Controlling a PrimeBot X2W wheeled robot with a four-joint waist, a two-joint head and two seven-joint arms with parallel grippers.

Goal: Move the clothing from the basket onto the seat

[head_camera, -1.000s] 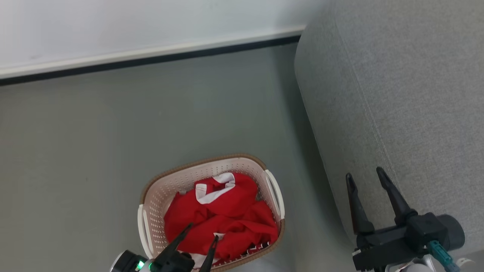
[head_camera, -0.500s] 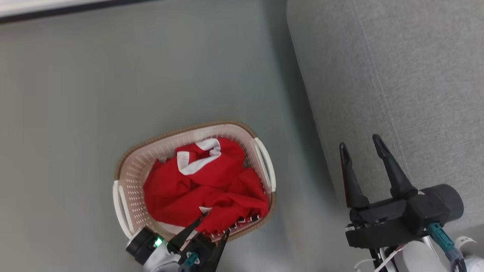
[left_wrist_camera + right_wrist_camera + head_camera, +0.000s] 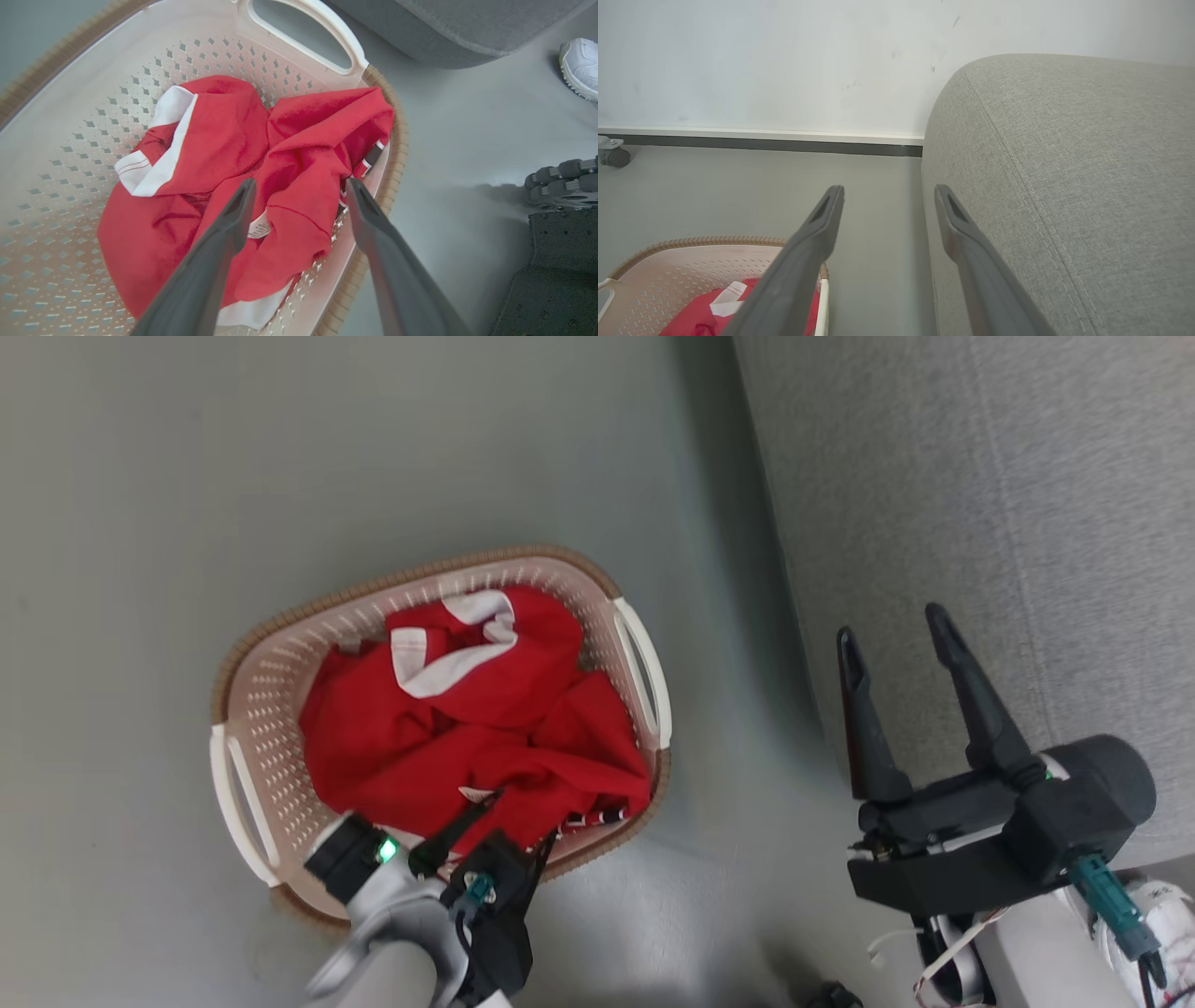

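The clothing, a crumpled heap of bright red fabric with white trim, lies in the cream perforated basket on the floor. My left gripper hangs open just above the near edge of the heap. In the left wrist view its fingers straddle a red fold and a small white tag of the clothing, and nothing is gripped. My right gripper is open and empty beside the grey seat, at its rounded side. The right wrist view has the right gripper pointing along the seat.
The basket rim stands about a hand's width from the seat on grey floor. A white shoe and my dark base lie to the right. A wall with skirting and a caster stand behind.
The head camera has tilted down, so the wall has left the picture. My left gripper has come down toward the red heap. The right gripper has stayed open by the seat.
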